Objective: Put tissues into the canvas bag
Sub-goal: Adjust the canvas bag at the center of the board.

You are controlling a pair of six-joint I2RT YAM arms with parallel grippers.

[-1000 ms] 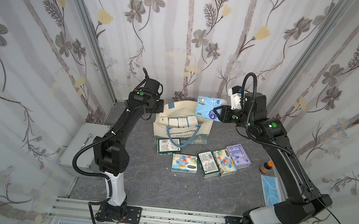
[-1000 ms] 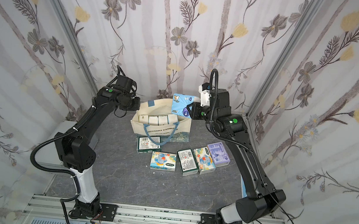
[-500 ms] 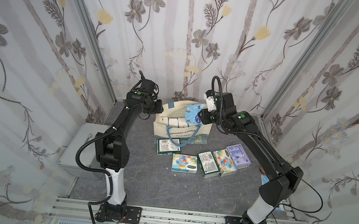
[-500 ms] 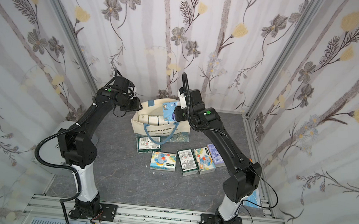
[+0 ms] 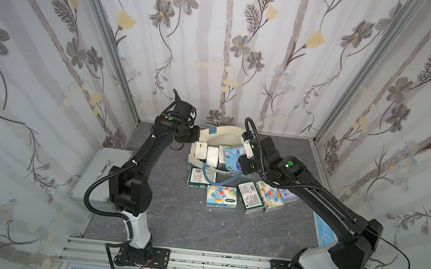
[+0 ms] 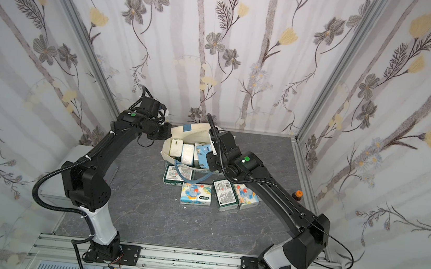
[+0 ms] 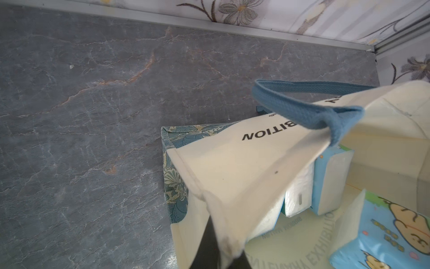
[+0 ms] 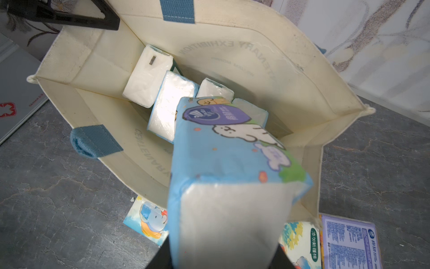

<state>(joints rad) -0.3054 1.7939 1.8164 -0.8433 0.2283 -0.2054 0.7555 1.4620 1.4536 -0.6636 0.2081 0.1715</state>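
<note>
Legibly, "BITION" on canvas bag (image 7: 232, 174)

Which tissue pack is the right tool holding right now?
The light-blue cartoon pack with the purple oval label, over the open canvas bag; the other packs stand inside it or lie beside it.

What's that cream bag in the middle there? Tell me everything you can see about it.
The canvas bag is a cream fabric tote with blue strap handles, black lettering and a blue floral band at its base. It stands on the grey table, mouth spread open. The left tool pinches its rim at one end. Several tissue packs stand inside on end, and the right tool holds a light blue pack tilted over the opening.
</note>
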